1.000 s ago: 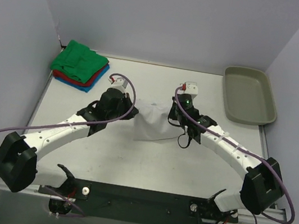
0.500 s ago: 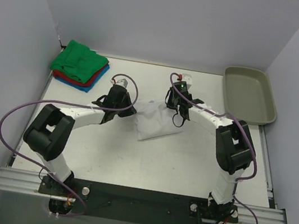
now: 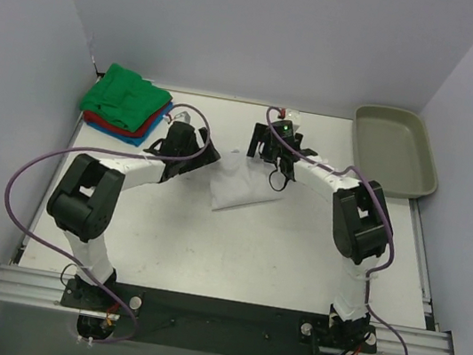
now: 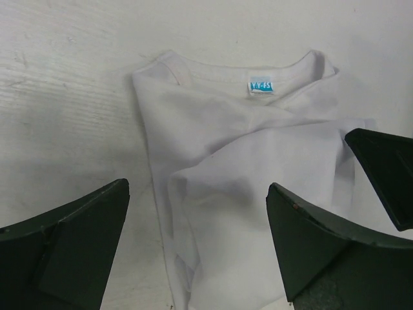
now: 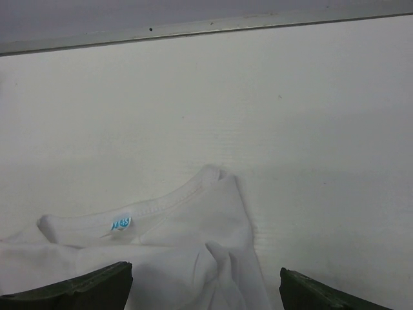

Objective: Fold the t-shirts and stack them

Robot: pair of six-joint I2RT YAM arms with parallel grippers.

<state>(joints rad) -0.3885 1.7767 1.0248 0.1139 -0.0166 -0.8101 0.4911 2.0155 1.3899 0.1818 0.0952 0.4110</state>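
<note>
White tee [image 3: 239, 187] now free of claws [image 4: 197, 187] [image 5: 205, 268]

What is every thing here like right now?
White tee, lying loosely folded, wrinkly, not held.
Green tee, folded, top of stack.
Red tee, folded, under green.
Blue tee, folded, bottom.
Tray, empty.
Left fingers, open.
Right fingers, open.
</note>
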